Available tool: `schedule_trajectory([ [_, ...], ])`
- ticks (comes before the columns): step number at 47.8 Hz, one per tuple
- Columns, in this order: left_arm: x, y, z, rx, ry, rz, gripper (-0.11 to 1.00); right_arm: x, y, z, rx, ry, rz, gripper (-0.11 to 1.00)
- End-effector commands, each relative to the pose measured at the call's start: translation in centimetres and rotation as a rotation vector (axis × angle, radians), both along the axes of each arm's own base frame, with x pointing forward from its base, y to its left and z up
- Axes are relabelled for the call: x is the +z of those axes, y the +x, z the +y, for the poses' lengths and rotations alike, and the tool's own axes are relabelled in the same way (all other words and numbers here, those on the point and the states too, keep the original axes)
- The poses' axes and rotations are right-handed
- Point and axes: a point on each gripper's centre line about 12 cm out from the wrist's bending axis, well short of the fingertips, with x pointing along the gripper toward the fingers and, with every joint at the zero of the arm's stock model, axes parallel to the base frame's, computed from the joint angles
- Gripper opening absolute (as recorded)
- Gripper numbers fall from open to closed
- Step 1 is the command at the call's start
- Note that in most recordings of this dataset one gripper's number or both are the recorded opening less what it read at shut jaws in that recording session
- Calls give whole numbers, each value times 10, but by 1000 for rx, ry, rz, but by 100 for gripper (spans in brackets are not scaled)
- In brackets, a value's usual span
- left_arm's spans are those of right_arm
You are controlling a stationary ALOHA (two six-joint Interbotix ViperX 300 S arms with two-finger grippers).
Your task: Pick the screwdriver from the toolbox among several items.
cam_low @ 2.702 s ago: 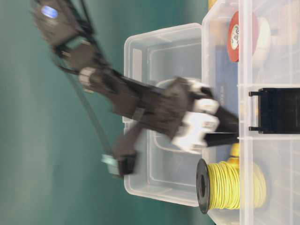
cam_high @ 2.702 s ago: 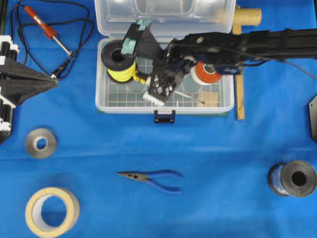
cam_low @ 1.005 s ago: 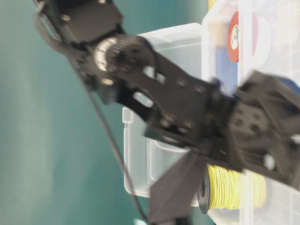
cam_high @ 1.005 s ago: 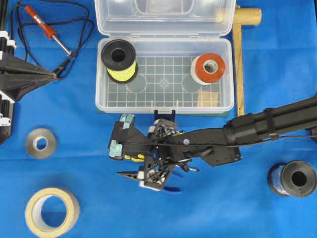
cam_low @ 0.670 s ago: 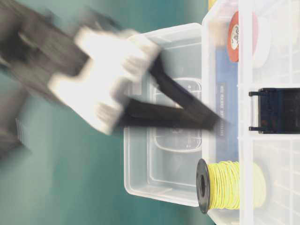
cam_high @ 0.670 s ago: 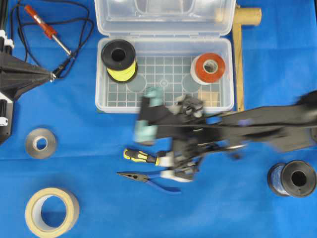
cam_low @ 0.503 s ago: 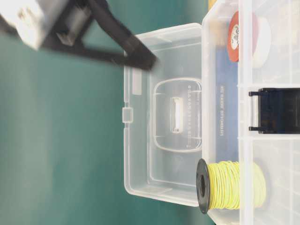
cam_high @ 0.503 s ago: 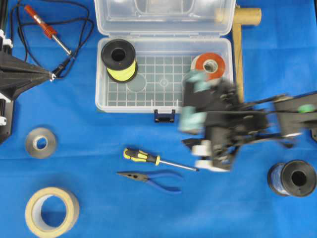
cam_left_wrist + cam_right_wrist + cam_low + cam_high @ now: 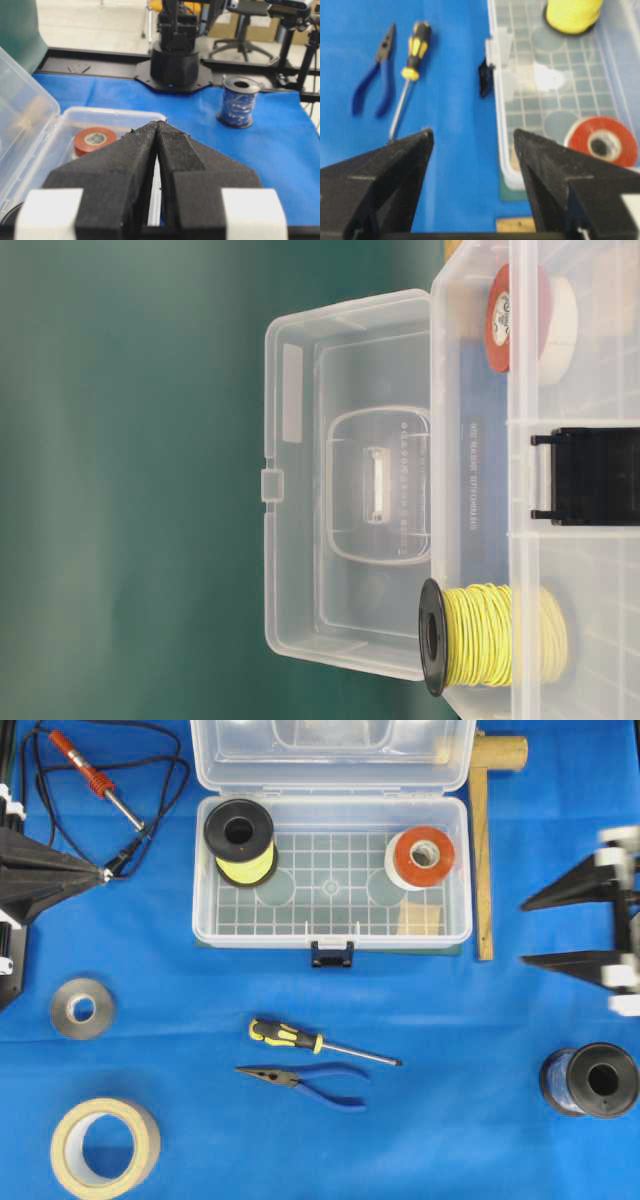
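Screwdriver: we see the screwdriver lying flat on the blue tabletop, outside the toolbox and in front of its latch.
Long axis: in the overhead view it runs nearly level across the picture, tilting a little downward to the right; yellow-and-black handle to the left, thin silver shaft and tip to the right.
Neighbour: the blue-handled pliers lie just beside it on the near side, roughly parallel, nose pointing left; we see a narrow gap between the two.
Materials: we note a ribbed grip with a yellow collar on the screwdriver, and a smooth cloth-like blue surface under it.
Toolbox: clear plastic, rectangular, lid hinged open at the back, gridded floor, dark latch in front.
Contents: a yellow wire spool with black flanges in the left rear corner, and a red tape roll at the right; the middle floor shows only grid and round marks.
Right gripper: the right gripper sits at the right edge, well apart from the screwdriver, its two black tapered fingers spread wide with nothing between them.
Left gripper: the left gripper has its foam-padded fingers pressed together at the tips, holding nothing.
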Motion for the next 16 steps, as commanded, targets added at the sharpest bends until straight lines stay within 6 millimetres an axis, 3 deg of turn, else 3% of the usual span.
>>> schedule_trajectory([
  [1, 4, 1, 0, 2, 1, -11, 0, -5, -18, -4, 13, -9, -82, 70],
  [8, 3, 1, 0, 2, -1, -9, 0, -19, -35, -10, 9, -19, -136, 69],
  [16, 0, 1, 0, 2, 0, 0, 0, -34, -38, -18, -27, -40, -118, 69],
])
